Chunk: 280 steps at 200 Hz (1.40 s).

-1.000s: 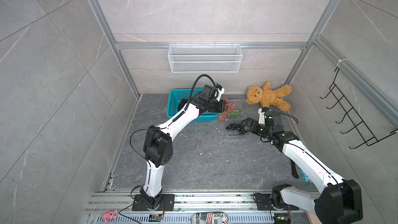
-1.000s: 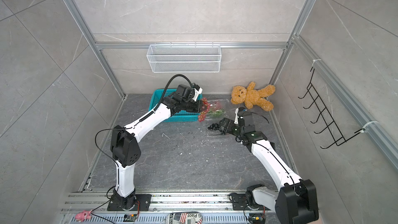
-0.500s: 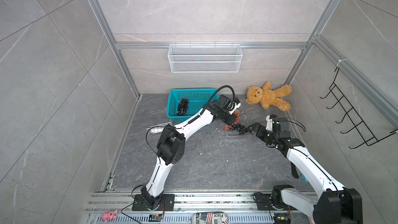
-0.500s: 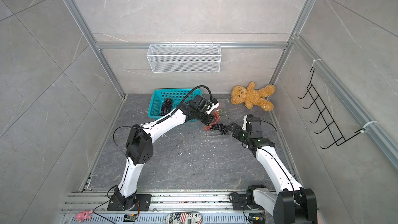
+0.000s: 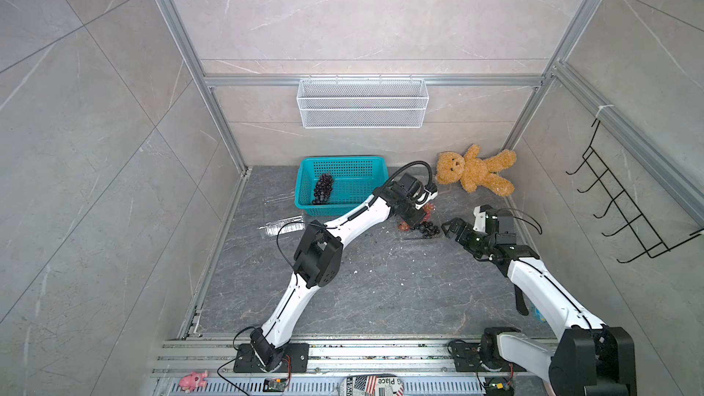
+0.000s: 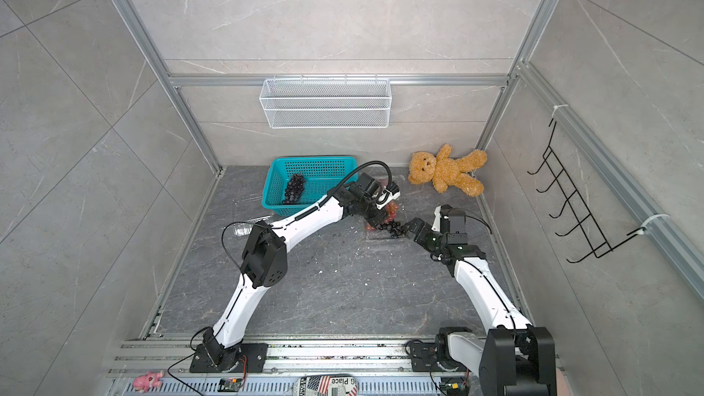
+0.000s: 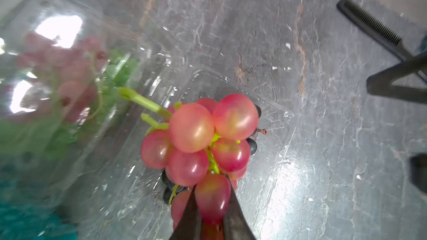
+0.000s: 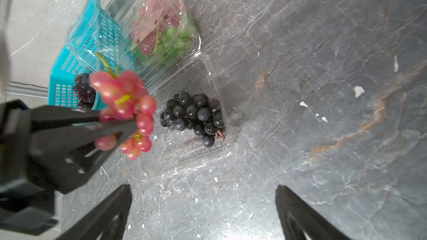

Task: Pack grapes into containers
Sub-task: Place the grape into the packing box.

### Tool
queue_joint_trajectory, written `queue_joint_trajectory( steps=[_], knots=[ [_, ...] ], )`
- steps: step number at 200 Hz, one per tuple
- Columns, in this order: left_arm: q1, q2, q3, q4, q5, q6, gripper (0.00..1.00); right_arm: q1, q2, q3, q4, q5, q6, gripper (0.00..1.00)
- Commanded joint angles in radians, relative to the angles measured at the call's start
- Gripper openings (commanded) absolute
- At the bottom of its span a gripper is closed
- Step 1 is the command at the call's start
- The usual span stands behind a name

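- Right wrist view: right gripper (image 8: 203,188) stands nearest, spread wide, holding nothing.
- Next, left gripper (image 8: 120,120) pinches the red bunch (image 8: 124,102), lifted over an edge of the open container (image 8: 184,165).
- Inside that container lies the dark bunch (image 8: 194,114).
- Beyond, the second container (image 8: 195,40) holds pink and green grapes (image 8: 159,35).
- Farthest, the teal basket (image 8: 64,88) holds a further dark bunch (image 8: 84,91).

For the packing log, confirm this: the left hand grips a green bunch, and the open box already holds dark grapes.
One thing is wrong: the bunch in the left hand is reddish-pink, not green; only its stems are green, as the left wrist view shows. The rest stands: the open box already holds dark grapes.
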Motion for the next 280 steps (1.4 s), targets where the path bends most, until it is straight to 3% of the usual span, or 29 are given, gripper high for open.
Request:
queue_joint_trajectory(
  steps=[1, 61, 116, 181, 280],
  knots=[
    [-0.010, 0.017, 0.025, -0.011, -0.003, 0.059, 0.15, -0.009, 0.010, -0.011, 0.016, -0.019, -0.004, 0.99],
    [-0.013, 0.016, 0.027, -0.016, 0.004, 0.044, 0.29, -0.015, 0.026, -0.013, 0.026, -0.029, -0.011, 0.97],
    [-0.005, 0.014, 0.042, 0.005, 0.069, -0.039, 0.30, 0.005, 0.080, -0.010, 0.057, -0.037, -0.037, 0.93],
    [0.023, -0.013, 0.041, 0.022, 0.168, -0.114, 0.31, 0.178, 0.157, 0.009, 0.118, 0.096, -0.024, 0.95],
    [0.039, -0.068, -0.012, 0.074, 0.230, -0.161, 0.32, 0.194, 0.203, 0.026, 0.178, 0.139, 0.010, 0.95]
  ],
)
